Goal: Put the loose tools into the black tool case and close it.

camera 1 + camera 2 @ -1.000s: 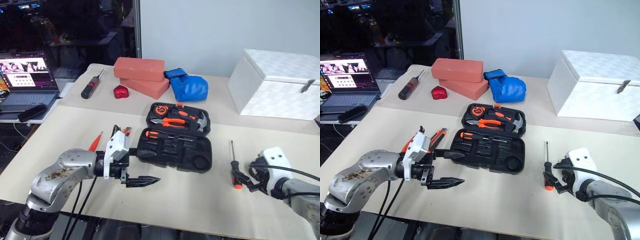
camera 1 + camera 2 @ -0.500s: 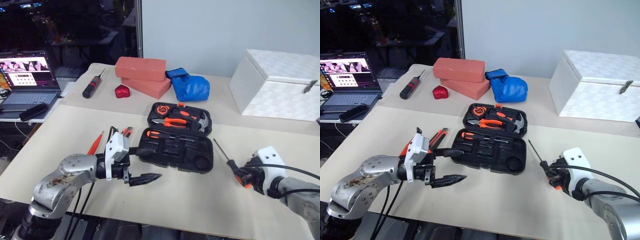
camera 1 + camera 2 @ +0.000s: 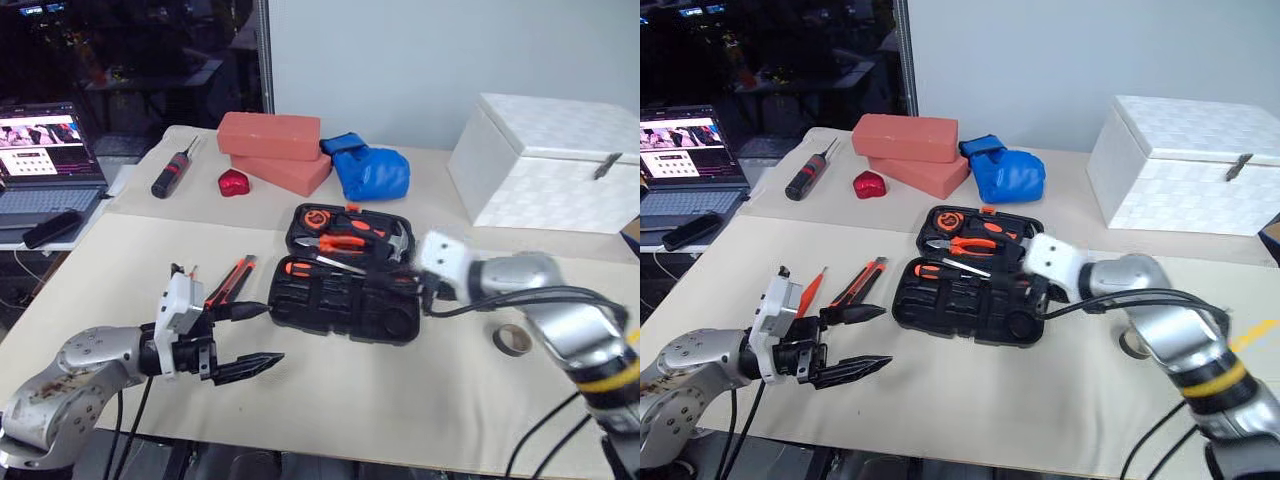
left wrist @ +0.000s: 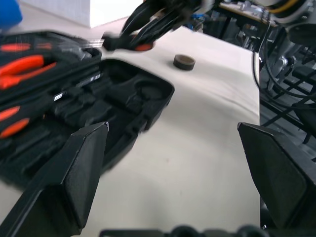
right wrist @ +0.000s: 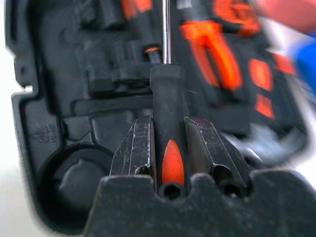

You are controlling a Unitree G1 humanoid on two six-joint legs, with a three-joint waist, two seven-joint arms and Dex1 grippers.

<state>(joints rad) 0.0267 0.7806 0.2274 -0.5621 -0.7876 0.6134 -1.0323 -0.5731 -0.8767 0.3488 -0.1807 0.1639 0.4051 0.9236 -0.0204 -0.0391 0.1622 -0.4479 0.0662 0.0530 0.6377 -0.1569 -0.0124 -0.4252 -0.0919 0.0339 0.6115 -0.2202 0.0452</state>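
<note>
Right wrist view has the right gripper (image 5: 168,148) pinching an orange-and-black screwdriver (image 5: 166,111) above the open black tool case (image 3: 975,290) in mid-tabletop. Nearer, the left gripper (image 3: 855,345) hangs with fingers spread wide and empty. Left to stow, I judge: utility knife (image 3: 862,282), slim orange screwdriver (image 3: 811,291), tape ring (image 3: 513,339); then the lid. Farther recesses hold pliers (image 3: 968,244) and hammer (image 3: 398,241).

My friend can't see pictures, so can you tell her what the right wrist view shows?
The right tool grips a black-and-orange screwdriver by its handle between two black fingers. Its metal shaft points out over the open black tool case. Orange-handled pliers lie blurred in the case beyond.
</note>
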